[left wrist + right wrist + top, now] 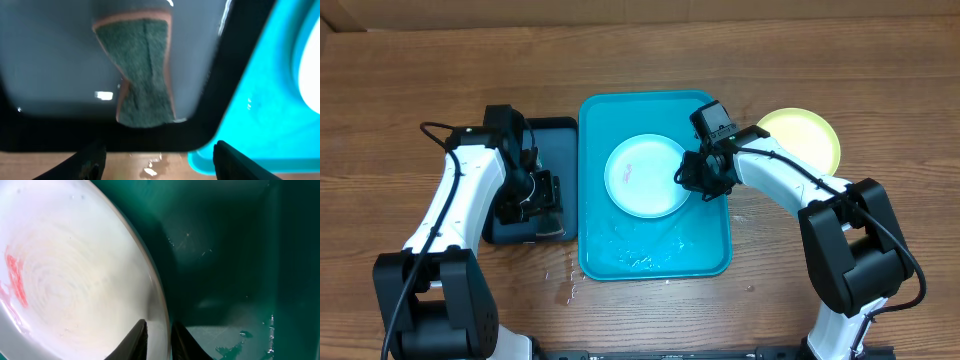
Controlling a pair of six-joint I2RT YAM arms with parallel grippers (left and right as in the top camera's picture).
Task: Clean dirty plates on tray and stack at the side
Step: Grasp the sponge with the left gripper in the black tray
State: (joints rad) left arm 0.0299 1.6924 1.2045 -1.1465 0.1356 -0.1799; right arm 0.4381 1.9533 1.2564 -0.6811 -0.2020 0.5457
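On the left of the frame your left tool (542,192) hangs over one dark tray (555,130), fingers apart and empty. One green sponge (145,70) lies flat in that tray. At centre one turquoise tray (705,255) sits on the desk (400,80), wet, holding one pale plate (645,178) with a pink smear (15,277). Your right tool (690,176) straddles that plate's right rim, fingers nearly together; you cannot tell whether they pinch it. At upper right a second, yellow-green plate (800,135) rests on the desk.
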